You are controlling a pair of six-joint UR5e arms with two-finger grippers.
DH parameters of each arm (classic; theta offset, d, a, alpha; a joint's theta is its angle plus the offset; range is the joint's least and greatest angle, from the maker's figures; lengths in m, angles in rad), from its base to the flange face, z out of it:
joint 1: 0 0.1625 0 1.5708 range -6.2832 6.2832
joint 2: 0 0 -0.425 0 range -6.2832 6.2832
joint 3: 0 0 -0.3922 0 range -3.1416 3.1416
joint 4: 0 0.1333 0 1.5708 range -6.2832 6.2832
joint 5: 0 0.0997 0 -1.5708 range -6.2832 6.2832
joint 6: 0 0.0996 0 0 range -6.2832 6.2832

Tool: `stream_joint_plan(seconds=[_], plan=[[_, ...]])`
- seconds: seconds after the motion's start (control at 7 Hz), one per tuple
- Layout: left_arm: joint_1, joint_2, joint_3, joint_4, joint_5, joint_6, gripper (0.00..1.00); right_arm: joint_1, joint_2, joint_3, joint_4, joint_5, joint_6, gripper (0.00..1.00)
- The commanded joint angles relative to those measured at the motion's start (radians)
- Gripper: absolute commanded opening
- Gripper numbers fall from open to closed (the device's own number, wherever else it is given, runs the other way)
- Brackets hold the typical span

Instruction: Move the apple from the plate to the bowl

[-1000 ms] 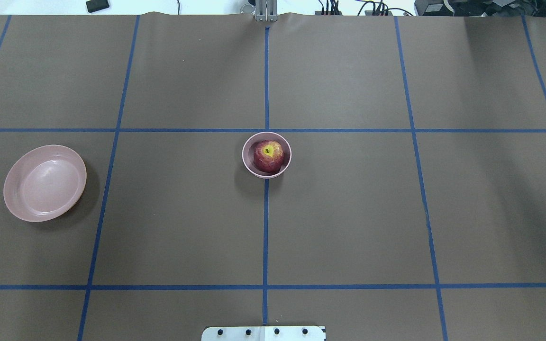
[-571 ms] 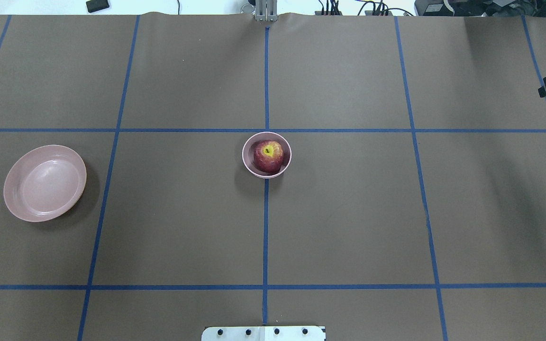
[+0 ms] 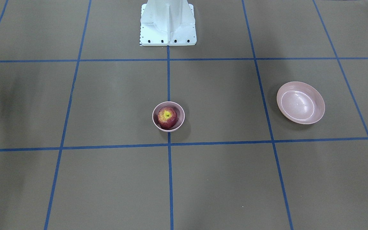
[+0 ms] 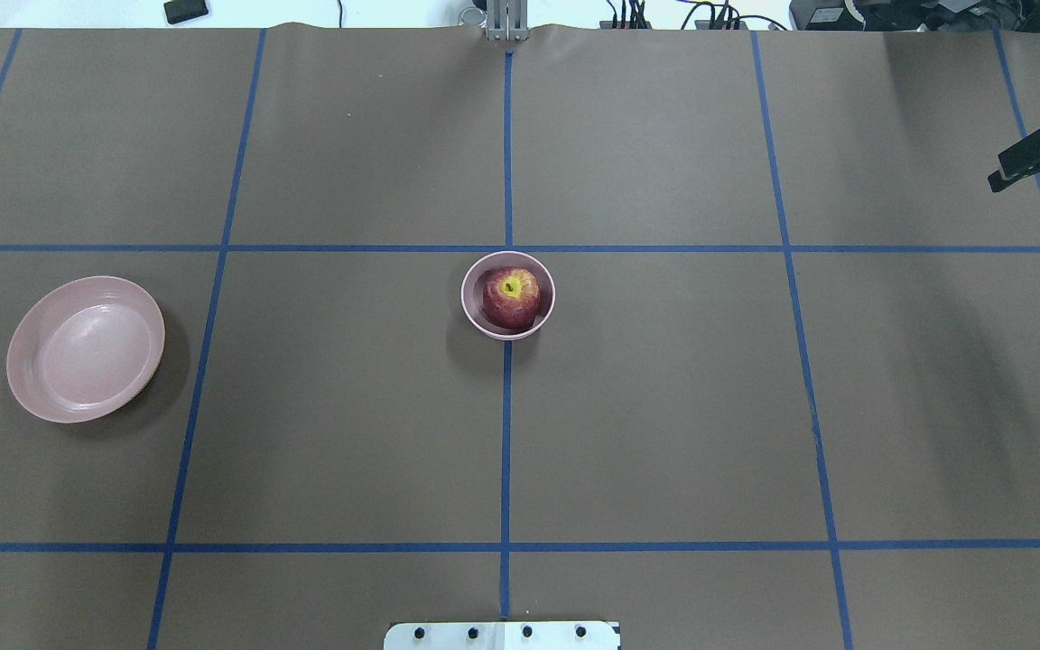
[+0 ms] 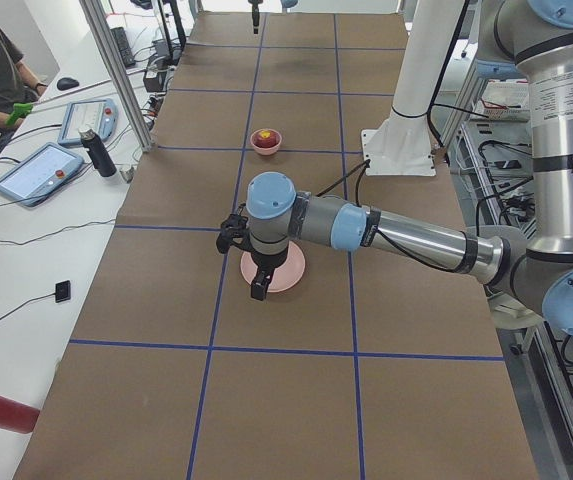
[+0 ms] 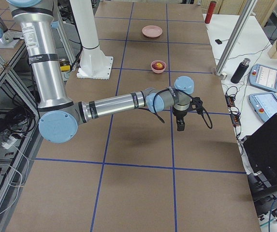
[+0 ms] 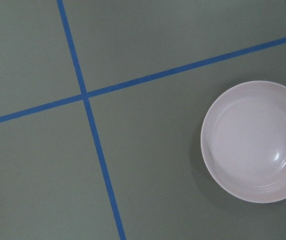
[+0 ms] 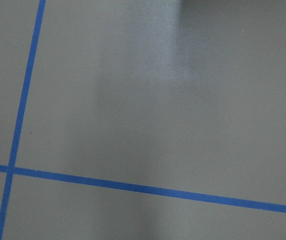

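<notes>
The dark-red apple with its yellow stem patch sits inside the small pink bowl at the table's middle; it also shows in the front view. The wide pink plate lies bare at the left, and in the left wrist view. My left gripper hangs high near the plate, toward the table's left end. My right gripper pokes in at the far right edge, well apart from the bowl. I cannot tell whether either is open or shut.
The brown table cover is marked with blue tape lines. The robot's white base stands on the near side of the bowl. Tablets and a bottle lie on the white side bench beyond the table's far edge.
The right gripper has come further into the overhead view from the right edge, moving left. Apple, bowl and plate have not moved.
</notes>
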Motion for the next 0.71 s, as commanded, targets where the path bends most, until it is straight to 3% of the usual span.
stream_joint_plan(seconds=[0.0,0.29,0.57], plan=[[-0.001,-0.008,0.006,0.001,-0.014,-0.006,0.98,0.006,0.003,0.015,-0.045,-0.002,-0.037,1.0],[-0.001,-0.011,0.008,0.005,-0.005,-0.008,0.98,0.039,0.063,0.022,-0.162,0.007,-0.1,1.0],[-0.001,-0.004,0.009,0.004,-0.003,-0.008,0.98,0.049,0.068,0.03,-0.167,0.026,-0.097,1.0]])
